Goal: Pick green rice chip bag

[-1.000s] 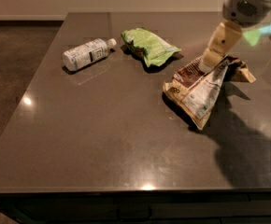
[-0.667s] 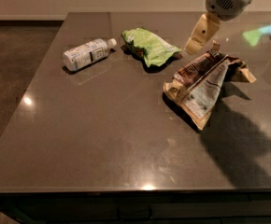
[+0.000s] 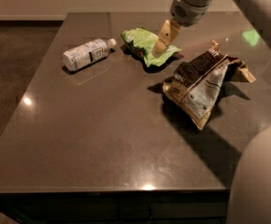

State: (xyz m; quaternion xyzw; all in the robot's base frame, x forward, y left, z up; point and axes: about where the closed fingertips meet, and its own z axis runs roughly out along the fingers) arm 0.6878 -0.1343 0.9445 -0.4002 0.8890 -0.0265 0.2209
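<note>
The green rice chip bag [image 3: 146,45] is a small light-green wrinkled snack bag lying on the dark table [image 3: 103,134] at the back middle. My gripper [image 3: 160,49] hangs from the arm at the top right, with its tan fingers [image 3: 165,35] pointing down over the right half of the green bag, well above its surface. Nothing is lifted.
A water bottle [image 3: 86,54] lies on its side to the left of the green bag. A larger brown-and-white bag [image 3: 202,83] lies crumpled to the right. Part of my arm [image 3: 259,181] fills the lower right corner. The table's front edge runs along the bottom.
My gripper has moved left, from over the brown-and-white bag to over the green bag. The bags and bottle have not moved.
</note>
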